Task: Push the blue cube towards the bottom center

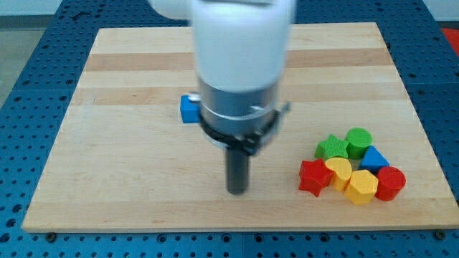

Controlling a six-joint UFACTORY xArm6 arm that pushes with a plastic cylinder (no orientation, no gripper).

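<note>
Near the middle of a pale wooden board (107, 179), seen from the one camera, my arm (240, 57) comes down from the view's top as a wide white and grey body, ending in a dark rod. My tip (237, 192) rests on the board below the centre. I carry no jaws, so nothing opens, closes or grips. Up and to the view's left of my tip sits the blue cube (190, 109), partly hidden behind my arm and apart from my tip. Well off to the view's right of my tip, seven blocks cluster together: a green star (330, 147), a green cylinder (358, 141), a blue triangle (374, 158), a red star (313, 177), a yellow heart (339, 170), a yellow hexagon (361, 187) and a red cylinder (391, 183).
</note>
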